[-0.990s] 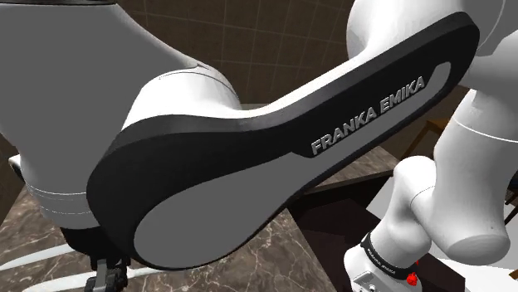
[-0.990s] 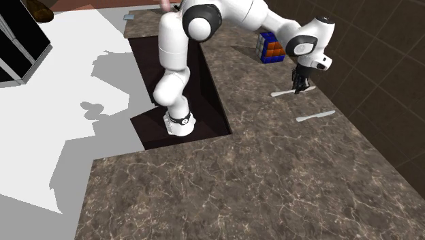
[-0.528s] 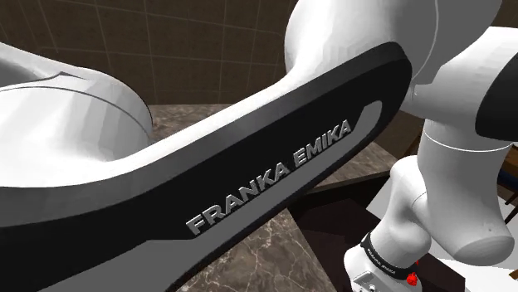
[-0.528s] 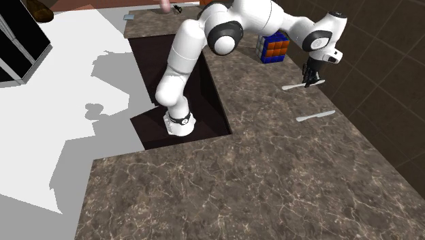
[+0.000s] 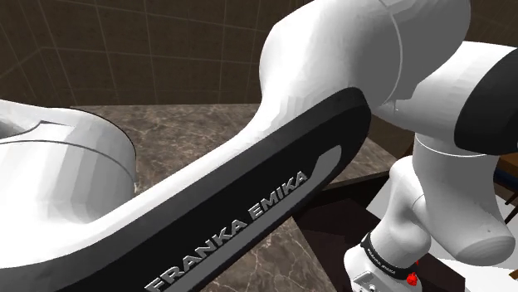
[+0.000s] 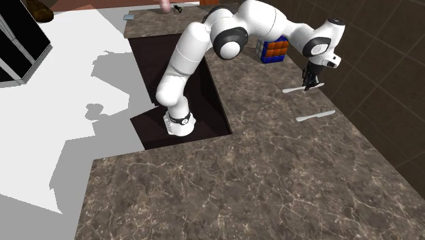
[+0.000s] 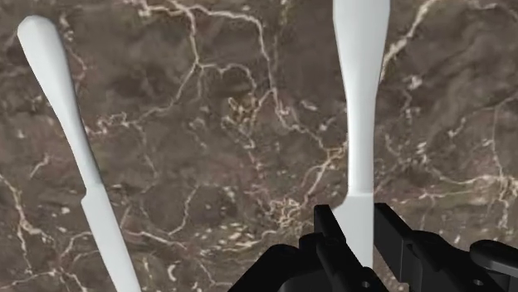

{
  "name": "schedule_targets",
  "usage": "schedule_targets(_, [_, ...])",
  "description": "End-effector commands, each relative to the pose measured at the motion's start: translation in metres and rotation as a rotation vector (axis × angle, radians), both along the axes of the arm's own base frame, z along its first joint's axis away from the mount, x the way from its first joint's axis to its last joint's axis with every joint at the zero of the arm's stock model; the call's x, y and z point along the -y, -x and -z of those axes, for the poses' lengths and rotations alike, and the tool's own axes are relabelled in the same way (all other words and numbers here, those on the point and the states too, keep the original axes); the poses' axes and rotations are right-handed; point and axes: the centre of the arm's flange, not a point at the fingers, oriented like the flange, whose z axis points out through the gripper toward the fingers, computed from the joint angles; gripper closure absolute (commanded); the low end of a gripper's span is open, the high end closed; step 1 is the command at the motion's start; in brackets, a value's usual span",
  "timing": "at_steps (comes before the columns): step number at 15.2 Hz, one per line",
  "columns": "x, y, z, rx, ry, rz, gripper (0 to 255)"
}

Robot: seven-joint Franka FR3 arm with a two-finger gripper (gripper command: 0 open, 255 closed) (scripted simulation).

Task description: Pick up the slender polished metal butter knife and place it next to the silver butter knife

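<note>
Butter knife (image 7: 359, 99) pinched by its blade in the hand (image 7: 359, 242).
Off-centre grip could let it swivel or slip before reaching the second knife (image 7: 70, 124) beside the hand.

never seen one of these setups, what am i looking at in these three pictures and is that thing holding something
It is a white robot arm with dark joints, ending in a black two-finger claw. One picture comes from a camera beside the arm's base, so the arm looms large there. Another looks down from farther off over a dark marbled countertop. The third comes from a camera on the hand, looking along the claw. On the countertop lie a pale butter knife and, farther back, a coloured puzzle cube. The claw is shut on a second pale butter knife, clasping it between its fingers. The two knives are side by side and do not touch.
</note>
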Motion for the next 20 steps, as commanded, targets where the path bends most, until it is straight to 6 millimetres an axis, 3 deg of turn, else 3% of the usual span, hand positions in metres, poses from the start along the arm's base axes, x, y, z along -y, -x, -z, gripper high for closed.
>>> schedule_targets(1, [-0.001,0.0,0.011,0.0,-0.001,0.0,255])
schedule_targets(6, [-0.001,0.0,0.041,0.0,-0.001,0.0,255])
schedule_targets(14, [-0.001,0.0,0.041,0.0,0.0,0.0,255])
schedule_targets(15, [-0.001,0.0,0.041,0.0,0.0,0.0,0])
schedule_targets(20, [-0.001,0.0,0.041,0.0,0.0,0.0,0])
